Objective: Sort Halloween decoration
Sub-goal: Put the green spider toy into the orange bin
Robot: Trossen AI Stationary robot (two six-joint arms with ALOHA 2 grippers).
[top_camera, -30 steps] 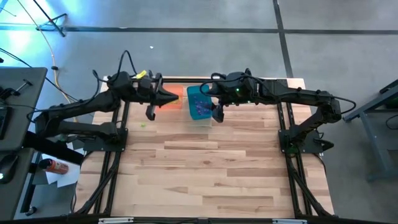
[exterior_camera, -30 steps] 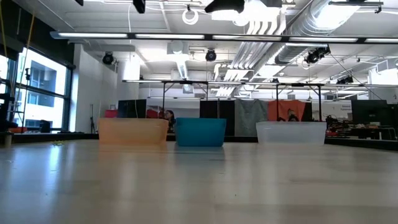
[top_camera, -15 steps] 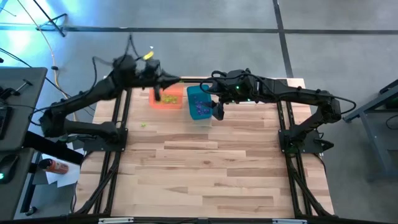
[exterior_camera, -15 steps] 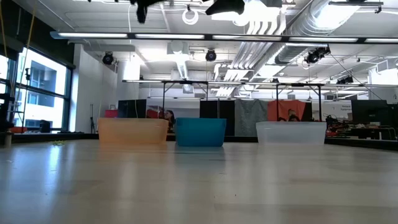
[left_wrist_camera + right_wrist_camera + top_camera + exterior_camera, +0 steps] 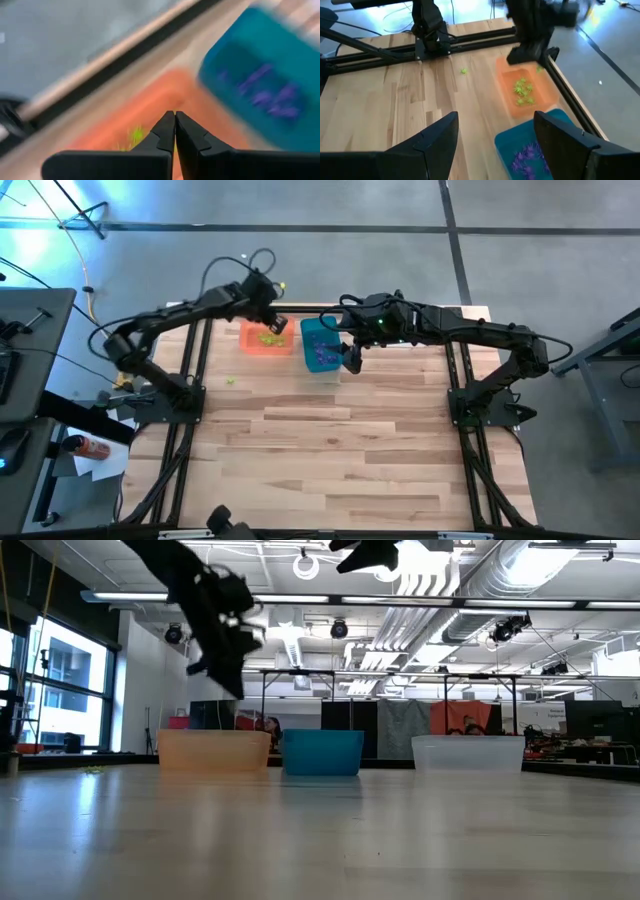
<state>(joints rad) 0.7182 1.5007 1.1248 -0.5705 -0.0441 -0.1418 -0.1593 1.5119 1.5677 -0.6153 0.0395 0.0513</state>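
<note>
- Halloween decoration: yellow-green pieces (image 5: 522,90) in orange bin (image 5: 266,339), purple pieces (image 5: 526,157) in teal bin (image 5: 320,348), one stray green piece (image 5: 464,71) on table (image 5: 350,440).
- Left gripper (image 5: 175,117) above orange bin, fingers pressed together, empty.
- Right gripper (image 5: 350,358) at teal bin, fingers spread, empty.
- No readable labels or writing.

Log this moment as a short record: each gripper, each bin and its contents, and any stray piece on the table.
left gripper: shut, nothing seen between its fingers, above the orange bin
right gripper: open, empty, above the teal bin
orange bin contents: yellow-green trinkets
teal bin contents: purple trinkets
clear bin: beside the teal bin, contents cannot be told
stray piece: one yellow-green trinket on the wooden table, outside the bins
</note>
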